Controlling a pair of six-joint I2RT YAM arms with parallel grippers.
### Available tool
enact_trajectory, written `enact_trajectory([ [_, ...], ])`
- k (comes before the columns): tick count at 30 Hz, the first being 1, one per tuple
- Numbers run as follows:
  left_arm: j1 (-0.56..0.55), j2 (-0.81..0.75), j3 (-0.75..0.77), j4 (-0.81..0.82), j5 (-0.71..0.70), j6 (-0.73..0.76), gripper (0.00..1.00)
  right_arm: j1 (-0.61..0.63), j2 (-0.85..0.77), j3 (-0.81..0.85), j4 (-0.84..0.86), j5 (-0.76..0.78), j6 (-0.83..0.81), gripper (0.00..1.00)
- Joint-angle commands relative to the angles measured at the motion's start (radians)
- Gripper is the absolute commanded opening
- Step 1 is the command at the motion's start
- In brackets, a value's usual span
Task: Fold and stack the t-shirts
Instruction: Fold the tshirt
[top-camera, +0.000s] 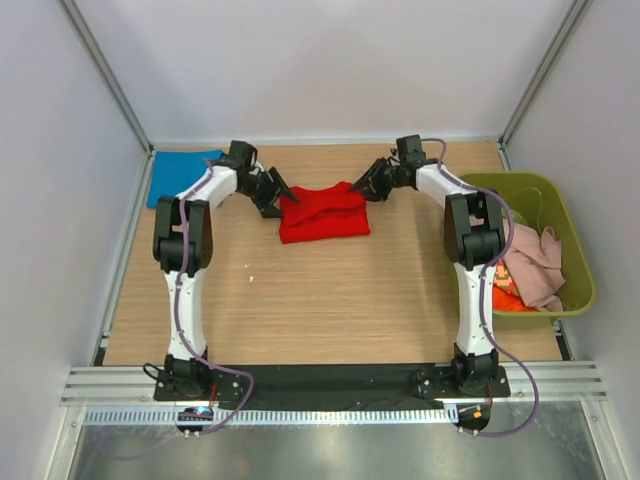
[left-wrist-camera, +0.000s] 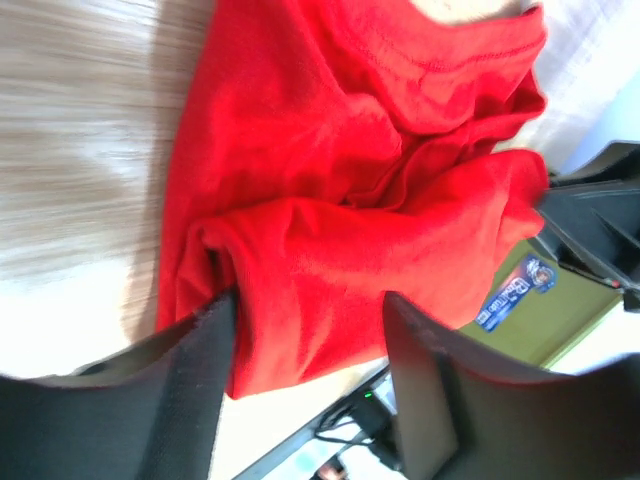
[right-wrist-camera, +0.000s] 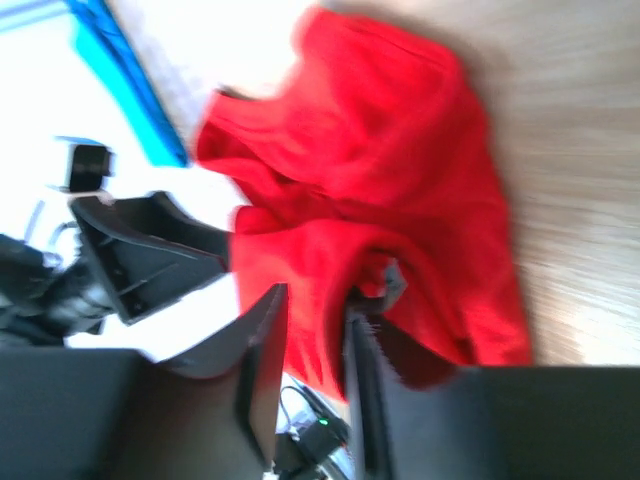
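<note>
top view: arm bases sit at the near edge, both arms reach to the far half of the table (top-camera: 330, 300)
red t-shirt (top-camera: 323, 215) lies far-centre, roughly folded into a wrinkled rectangle
left gripper (top-camera: 270, 195) is at the shirt's left edge, right gripper (top-camera: 365, 185) at its far-right corner
blue t-shirt (top-camera: 180, 175) lies flat in the far-left corner, apart from the red one
olive bin (top-camera: 575, 240) is at the table's right edge; pink t-shirt (top-camera: 535, 265) and orange t-shirt (top-camera: 505, 300) are bunched inside, orange at the near end

left wrist view: two black fingers (left-wrist-camera: 190, 390) fill the bottom of the frame, clearly apart
a thick fold of the red t-shirt (left-wrist-camera: 330, 200) lies in the gap, the left-hand finger touches its edge, no clamp visible
left gripper (left-wrist-camera: 310, 370) is spread over that fold
right gripper (left-wrist-camera: 600, 220) shows at the shirt's opposite side, bin (left-wrist-camera: 540, 330) behind it

right wrist view, blurred: fingers (right-wrist-camera: 265, 370) stand only a narrow gap apart
a fold of the red t-shirt (right-wrist-camera: 400, 180) fills that gap at the right gripper (right-wrist-camera: 315, 350); cannot tell whether it is pinched or just lying between
left gripper (right-wrist-camera: 150, 270) faces it across the shirt
blue t-shirt (right-wrist-camera: 130, 90) edge is in the upper left corner of the frame
</note>
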Motion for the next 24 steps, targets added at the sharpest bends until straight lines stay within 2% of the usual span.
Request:
enact_trajectory([
  [1,0.023,-0.118,0.032,-0.032,-0.009,0.005,0.65,-0.011,-0.037,0.124,0.047,-0.034,0.057,0.39],
  [2,0.034,-0.176,0.034,-0.053,-0.050,0.024,0.66,-0.014,-0.042,0.148,0.016,-0.026,0.038,0.43],
  [3,0.038,-0.204,0.032,-0.078,-0.078,0.060,0.67,-0.011,-0.047,0.212,-0.092,-0.010,0.003,0.45],
  [5,0.044,-0.268,0.023,-0.153,-0.135,0.109,0.69,-0.005,-0.061,0.280,-0.230,0.088,-0.135,0.53],
  [6,0.046,-0.334,0.014,-0.170,-0.188,0.131,0.69,0.010,-0.068,0.326,-0.350,0.131,-0.178,0.54],
  [7,0.048,-0.363,-0.014,-0.196,-0.210,0.175,0.70,0.020,-0.093,0.340,-0.401,0.171,-0.265,0.56],
  [8,0.046,-0.393,-0.027,-0.231,-0.228,0.194,0.69,0.035,-0.106,0.346,-0.445,0.272,-0.304,0.59],
  [10,0.049,-0.483,-0.067,-0.262,-0.265,0.249,0.69,0.094,-0.136,0.342,-0.554,0.369,-0.376,0.59],
  [12,0.048,-0.575,-0.148,-0.286,-0.273,0.275,0.69,0.144,-0.182,0.300,-0.601,0.514,-0.463,0.60],
  [13,0.048,-0.609,-0.181,-0.290,-0.264,0.281,0.69,0.206,-0.195,0.277,-0.599,0.556,-0.480,0.60],
  [19,0.048,-0.793,-0.471,-0.259,-0.212,0.275,0.68,0.368,-0.205,0.214,-0.561,0.780,-0.461,0.52],
  [24,0.049,-0.884,-0.575,-0.262,-0.187,0.283,0.68,0.421,-0.136,0.275,-0.579,0.842,-0.442,0.50],
])
